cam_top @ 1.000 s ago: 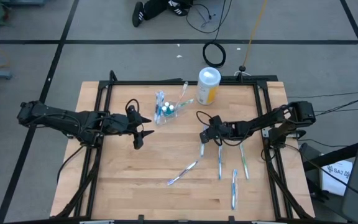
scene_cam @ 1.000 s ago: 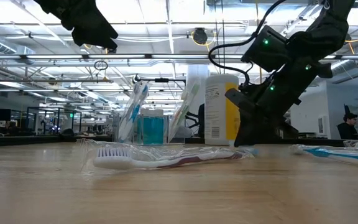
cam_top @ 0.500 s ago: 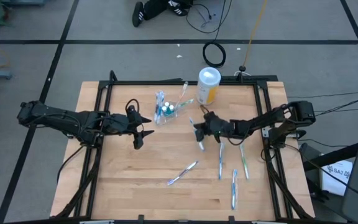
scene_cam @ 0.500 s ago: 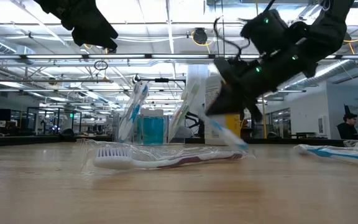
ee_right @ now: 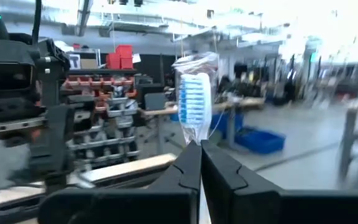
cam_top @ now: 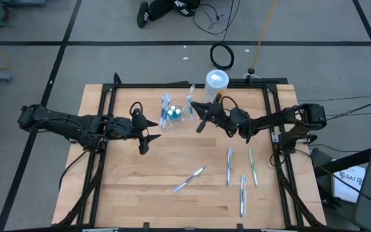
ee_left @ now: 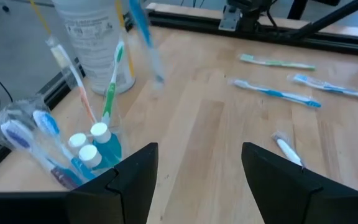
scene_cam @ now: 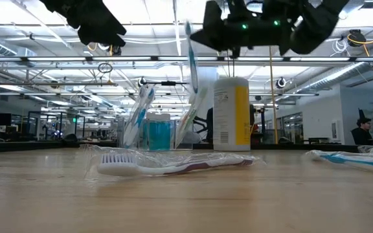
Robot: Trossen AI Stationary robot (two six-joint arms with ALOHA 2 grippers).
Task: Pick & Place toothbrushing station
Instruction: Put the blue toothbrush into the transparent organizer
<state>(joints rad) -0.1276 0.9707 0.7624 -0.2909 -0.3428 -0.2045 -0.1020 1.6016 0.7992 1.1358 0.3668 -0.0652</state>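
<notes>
- Right gripper [cam_top: 200, 120], upper centre of high view, above worktop [cam_top: 172, 206]: fingers clamped on a wrapped toothbrush [ee_right: 193, 104], bristle end up, just right of the clear cup [cam_top: 174, 114].
- Cup holds brushes + teal bottles [ee_left: 95, 146].
- Left gripper [cam_top: 145, 137], centre-left: fingers apart, holding nothing.
- Four loose toothbrushes [cam_top: 229, 165] lie lower right.

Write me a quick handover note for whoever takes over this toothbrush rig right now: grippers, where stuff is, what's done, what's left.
Right gripper: shut on a wrapped toothbrush, raised beside the clear cup.
Left gripper: open, empty, waiting above the table left of the cup.
Cup: holds several toothbrushes and the small teal mouthwash bottles, next to the yellow canister.
Done: part of the brushes and the bottles are in the cup.
Left: drop in the held brush, then collect four loose toothbrushes lying on the table's right half.
</notes>
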